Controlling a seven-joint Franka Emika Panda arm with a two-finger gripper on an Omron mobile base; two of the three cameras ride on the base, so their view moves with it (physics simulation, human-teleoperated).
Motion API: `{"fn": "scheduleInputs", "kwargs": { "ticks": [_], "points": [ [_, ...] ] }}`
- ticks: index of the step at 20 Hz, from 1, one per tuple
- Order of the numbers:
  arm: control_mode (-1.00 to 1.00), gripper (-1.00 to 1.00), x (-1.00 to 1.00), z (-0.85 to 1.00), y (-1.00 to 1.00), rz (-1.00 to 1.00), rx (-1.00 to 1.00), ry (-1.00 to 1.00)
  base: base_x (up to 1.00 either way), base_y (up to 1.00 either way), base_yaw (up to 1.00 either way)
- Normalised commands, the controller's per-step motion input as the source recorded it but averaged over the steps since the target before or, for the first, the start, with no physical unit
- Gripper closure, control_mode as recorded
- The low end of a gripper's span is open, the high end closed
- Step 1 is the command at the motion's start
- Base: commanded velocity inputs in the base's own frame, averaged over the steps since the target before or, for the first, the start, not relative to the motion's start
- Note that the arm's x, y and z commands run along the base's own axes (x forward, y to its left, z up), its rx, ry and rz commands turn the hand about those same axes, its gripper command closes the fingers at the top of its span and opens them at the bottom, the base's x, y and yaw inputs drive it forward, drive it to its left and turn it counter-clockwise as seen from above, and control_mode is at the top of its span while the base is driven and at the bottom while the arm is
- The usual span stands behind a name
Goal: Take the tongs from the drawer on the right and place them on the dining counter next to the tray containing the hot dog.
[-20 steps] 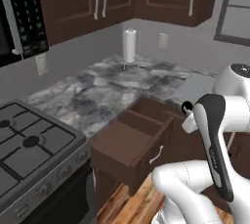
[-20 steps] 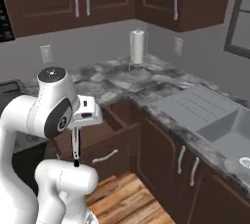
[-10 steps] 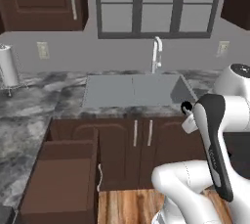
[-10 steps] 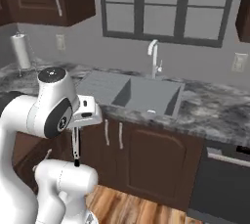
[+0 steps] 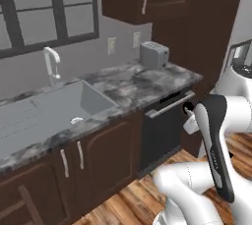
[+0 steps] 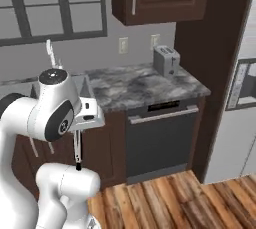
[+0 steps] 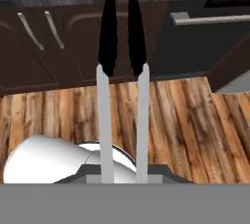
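**Operator:** Kitchen surroundings first. What lies ahead of the base?

**Arm:** Grey marbled worktop (image 5: 142, 84) runs under a window, with a sink (image 5: 59, 108) and tap (image 5: 50, 64) on one side and a toaster (image 6: 166, 59) at the far end. Below it sit brown cabinet doors (image 5: 106, 153) and a dark dishwasher front (image 6: 160, 140). Wooden flooring (image 6: 190, 198) lies beneath. This is not the dining counter.

**Operator:** Report jaw state and payload.

**Arm:** My gripper (image 7: 122, 171) is closed on the tongs (image 7: 122, 61). In the hand view, two pale shafts rise from between my fingers and end in two dark blades, side by side and slightly apart. In the right base view the tongs hang downward from my hand as a thin stick (image 6: 76, 150), over the floor and touching nothing else.

**Operator:** Task progress?

**Arm:** Judged from these views:
1. Retrieval from the drawer: done, since the tongs are in my grip.
2. Transit to the dining counter: unfinished. No counter, tray or hot dog is in front of me.
3. Placement beside the tray: not yet begun.

**Operator:** Remaining requirement?

**Arm:** Bring the base to the dining counter, locate the tray, lower the tongs next to it, then release.
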Motion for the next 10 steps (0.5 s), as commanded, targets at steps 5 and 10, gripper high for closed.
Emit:
{"fn": "scheduleInputs", "kwargs": {
  "ticks": [5, 10],
  "points": [
    [1.00, 1.00, 0.00, 0.00, 0.00, 0.00, 0.00, 0.00, 0.01, 0.00, -0.92],
    [1.00, 1.00, 0.00, 0.00, 0.00, 0.00, 0.00, 0.00, 0.05, 0.00, -0.91]
  ]
}}
